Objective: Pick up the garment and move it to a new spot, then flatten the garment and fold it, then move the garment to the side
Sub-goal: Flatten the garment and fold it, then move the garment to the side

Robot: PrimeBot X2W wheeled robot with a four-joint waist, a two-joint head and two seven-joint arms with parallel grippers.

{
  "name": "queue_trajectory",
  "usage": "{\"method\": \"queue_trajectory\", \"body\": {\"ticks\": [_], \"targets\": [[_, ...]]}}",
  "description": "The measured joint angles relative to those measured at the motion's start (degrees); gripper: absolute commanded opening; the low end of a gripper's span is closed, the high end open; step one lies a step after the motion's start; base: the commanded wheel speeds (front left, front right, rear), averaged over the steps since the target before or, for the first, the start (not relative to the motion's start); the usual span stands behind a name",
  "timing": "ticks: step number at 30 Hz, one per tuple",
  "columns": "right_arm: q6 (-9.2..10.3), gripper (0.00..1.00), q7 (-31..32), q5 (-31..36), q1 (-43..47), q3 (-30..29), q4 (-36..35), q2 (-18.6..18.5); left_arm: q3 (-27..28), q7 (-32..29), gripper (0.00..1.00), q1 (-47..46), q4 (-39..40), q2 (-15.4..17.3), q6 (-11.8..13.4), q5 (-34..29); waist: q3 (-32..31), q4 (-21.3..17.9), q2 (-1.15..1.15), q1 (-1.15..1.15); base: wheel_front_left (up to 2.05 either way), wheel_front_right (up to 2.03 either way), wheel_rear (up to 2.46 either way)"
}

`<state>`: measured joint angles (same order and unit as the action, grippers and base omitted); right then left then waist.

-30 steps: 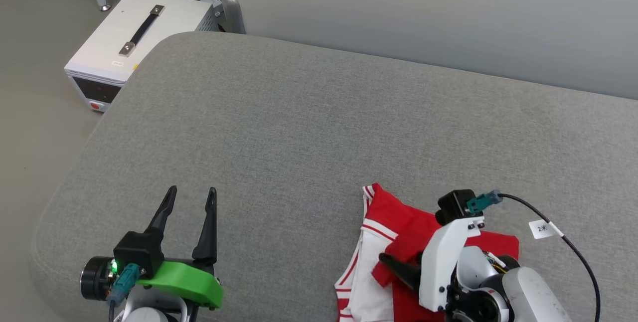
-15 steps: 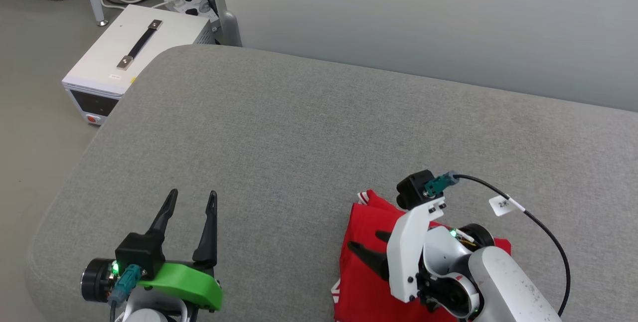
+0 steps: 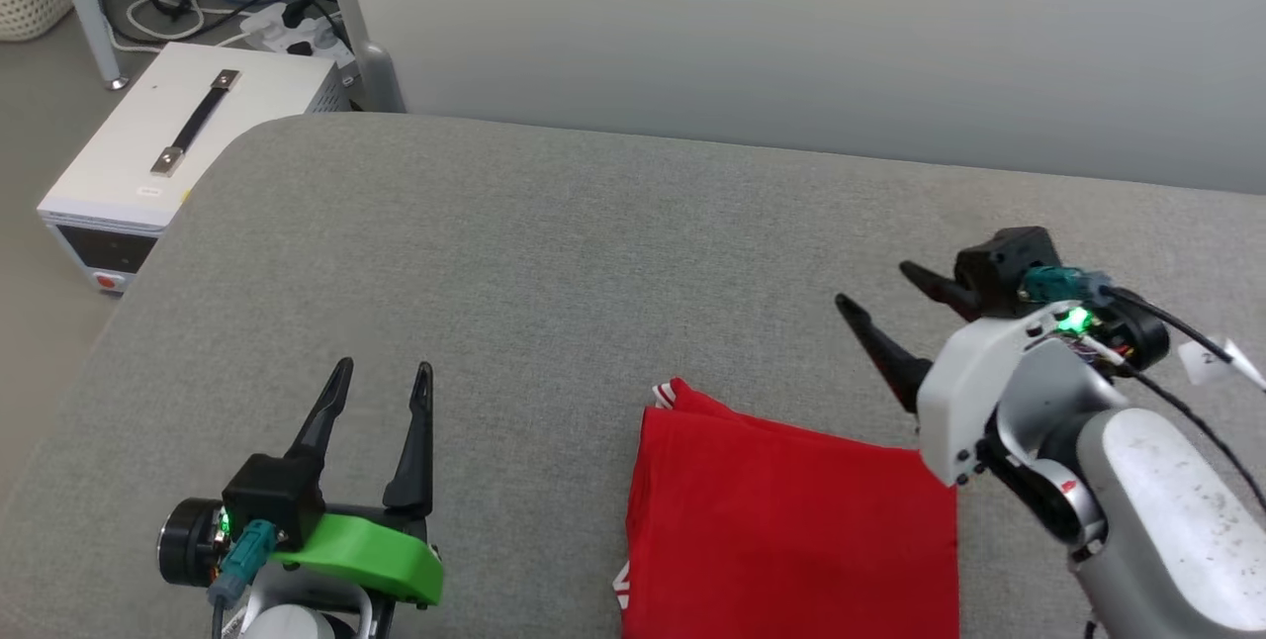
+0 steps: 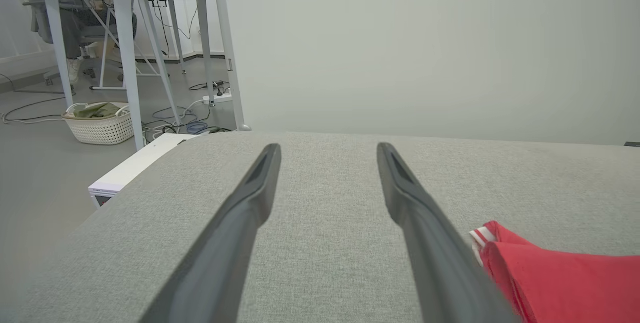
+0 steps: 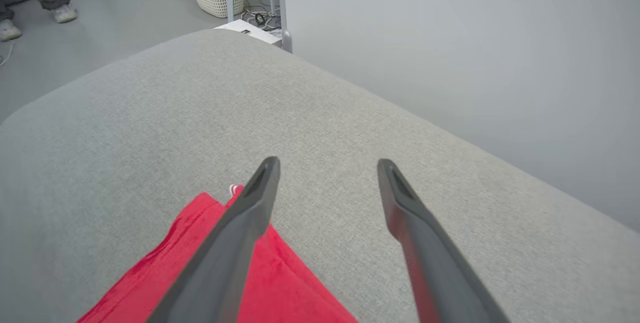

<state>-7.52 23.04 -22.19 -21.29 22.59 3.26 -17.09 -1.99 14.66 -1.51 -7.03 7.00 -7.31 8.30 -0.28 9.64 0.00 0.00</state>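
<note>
The garment (image 3: pixel 791 520), a red jersey with a bit of striped trim at its far left corner, lies folded flat near the front of the grey cushion (image 3: pixel 593 253). It also shows in the left wrist view as the garment (image 4: pixel 565 273) and in the right wrist view as the garment (image 5: pixel 280 283). My right gripper (image 3: pixel 875 288) hangs open above and to the right of its far edge, with nothing between its fingers. My left gripper (image 3: pixel 381 377) stands open to the left of the jersey, apart from it and empty.
A white box with a black handle (image 3: pixel 168 139) sits on the floor off the cushion's far left corner, with cables and a power strip (image 3: pixel 287 26) behind it. A wicker basket (image 4: pixel 100 123) stands by table legs. A grey wall (image 3: pixel 791 36) runs behind the cushion. A person's feet (image 5: pixel 30 18) stand far off.
My right gripper opened, let go of the jersey and rose up and to the right. The jersey's flap came down and it now lies flat. The head camera also shifted.
</note>
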Motion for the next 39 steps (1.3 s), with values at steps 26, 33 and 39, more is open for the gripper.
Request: {"method": "queue_trajectory", "body": {"ticks": [26,33,39], "targets": [[-0.01,1.0,-31.3,12.0,25.9,-25.3,-10.4,8.0,-0.9,0.0,1.0,2.2,4.7,-1.4,0.0,1.5,0.9,-7.9,0.0,0.0,0.0,0.0,0.0],[-0.01,1.0,-33.4,12.0,27.2,-25.3,-8.3,9.7,-1.6,0.0,1.0,2.9,4.0,-1.5,0.0,1.5,0.8,-7.4,0.0,0.0,0.0,0.0,0.0],[-0.01,1.0,-33.7,12.0,27.2,-24.9,-7.1,9.8,-1.8,0.0,1.0,2.9,3.4,-1.5,0.0,1.3,0.3,-7.3,0.0,0.0,0.0,0.0,0.0]]}}
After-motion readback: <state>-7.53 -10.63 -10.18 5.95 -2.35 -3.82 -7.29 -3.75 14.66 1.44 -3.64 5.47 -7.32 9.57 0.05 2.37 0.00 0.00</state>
